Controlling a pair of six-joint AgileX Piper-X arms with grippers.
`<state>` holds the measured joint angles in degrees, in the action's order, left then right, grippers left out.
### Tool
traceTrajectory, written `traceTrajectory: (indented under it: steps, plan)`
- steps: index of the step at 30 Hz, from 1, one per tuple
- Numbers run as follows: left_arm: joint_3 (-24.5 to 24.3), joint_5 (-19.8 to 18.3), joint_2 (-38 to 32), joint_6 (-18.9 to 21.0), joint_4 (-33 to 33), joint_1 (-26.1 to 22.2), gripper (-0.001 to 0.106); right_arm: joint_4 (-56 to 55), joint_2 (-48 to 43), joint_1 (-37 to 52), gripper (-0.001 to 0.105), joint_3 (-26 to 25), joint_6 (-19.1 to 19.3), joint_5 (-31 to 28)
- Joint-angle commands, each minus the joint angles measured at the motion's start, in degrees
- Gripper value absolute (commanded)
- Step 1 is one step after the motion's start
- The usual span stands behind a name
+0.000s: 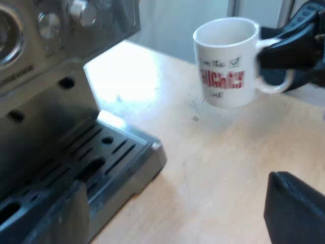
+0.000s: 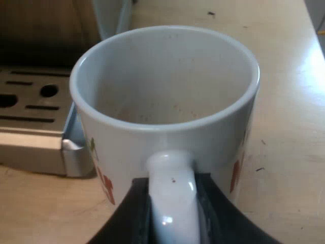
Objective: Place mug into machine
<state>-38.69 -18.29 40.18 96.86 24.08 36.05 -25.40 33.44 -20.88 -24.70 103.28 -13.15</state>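
Two black fingers [image 2: 127, 223] of our right gripper [image 2: 172, 208] are pinching the handle of the white mug [image 2: 162, 101], one on each side of it, so that pincer is clamping on the mug and holding it upright with its mouth facing up. Inside, the mug is looking empty apart from a few faint specks on its wall. It is being held near the espresso machine [image 1: 45, 76] but apart from it, out over the pale wooden table [image 1: 203, 168] and not yet on the slotted drip tray [image 1: 101, 152]; from the right wrist view we are seeing the tray's corner just beyond the mug's side. Whether the mug's base is touching the table or floating just above it we are not managing to tell (a soft shadow is lying right under it). Red lettering and a small green tick box are showing on the side of the mug that is facing our left gripper [image 1: 175, 203]. That gripper is hovering low beside the machine's front, its two dark fingers standing wide apart with bare table between them, so it is gaping and holding nothing. Two round metal knobs [image 1: 81, 12] are showing on the machine's panel above the tray
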Motion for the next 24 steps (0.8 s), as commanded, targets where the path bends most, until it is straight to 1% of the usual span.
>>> traceTrajectory:
  steps: [1,2,4,5,7,8,9,11,14,15,17,20,21,22,23,24]
  plan:
    - [-0.49,1.91,-2.85,0.19,2.96,0.05,0.071,-1.87,-3.02,-4.05,0.0,-2.77,0.59,-2.88]
    - [-0.49,2.27,-3.62,0.19,3.32,0.05,0.07,-2.55,-3.31,-5.15,0.0,-3.21,0.6,-3.52]
    - [-0.49,3.54,-6.73,0.41,5.3,0.05,0.063,-4.63,-4.3,-9.32,0.0,-4.91,-0.21,-4.82]
    - [-0.49,3.54,-8.01,0.81,6.33,0.05,0.06,-5.54,-4.48,-11.67,0.0,-5.91,-0.6,-5.12]
    - [-0.49,3.56,-9.45,1.01,7.77,0.05,0.057,-6.68,-4.46,-14.81,0.0,-7.29,-1.24,-6.49]
    - [-0.49,3.56,-11.4,1.0,10.22,0.05,0.057,-7.02,-4.46,-16.67,0.0,-7.73,-1.75,-7.6]
    - [-0.49,3.56,-11.78,1.12,10.79,0.05,0.057,-7.03,-4.46,-18.15,0.0,-8.03,-2.15,-8.82]
    - [-0.49,5.47,-14.04,1.47,14.32,0.05,0.057,-7.01,-4.46,-22.08,0.0,-8.68,-3.62,-10.83]
    - [-0.49,7.81,-16.59,1.68,18.06,0.05,0.057,-7.48,-4.46,-27.19,0.0,-8.68,-6.3,-12.29]
    - [-0.49,8.24,-17.41,1.83,18.98,0.05,0.057,-7.6,-4.46,-27.87,0.0,-8.68,-6.5,-12.6]
    - [-0.49,9.21,-19.7,1.87,21.41,0.05,0.057,-8.24,-4.46,-31.6,0.0,-8.68,-7.6,-14.99]
    - [-0.49,9.76,-22.79,2.16,24.3,0.05,0.057,-8.25,-4.46,-36.39,0.0,-8.68,-9.19,-18.92]
    - [-0.49,9.92,-23.47,2.26,24.88,0.05,0.057,-8.25,-4.46,-37.3,0.0,-8.68,-9.54,-19.36]
    - [-0.49,10.02,-23.95,2.29,25.23,0.05,0.057,-8.25,-4.46,-39.05,0.0,-8.68,-10.83,-19.68]
    - [-0.49,10.01,-25.9,2.28,26.68,0.05,0.057,-8.25,-4.46,-40.71,0.0,-8.68,-12.25,-19.68]
    - [-0.49,10.01,-26.52,2.28,27.07,0.05,0.057,-8.25,-4.46,-40.97,0.0,-8.68,-12.58,-19.68]
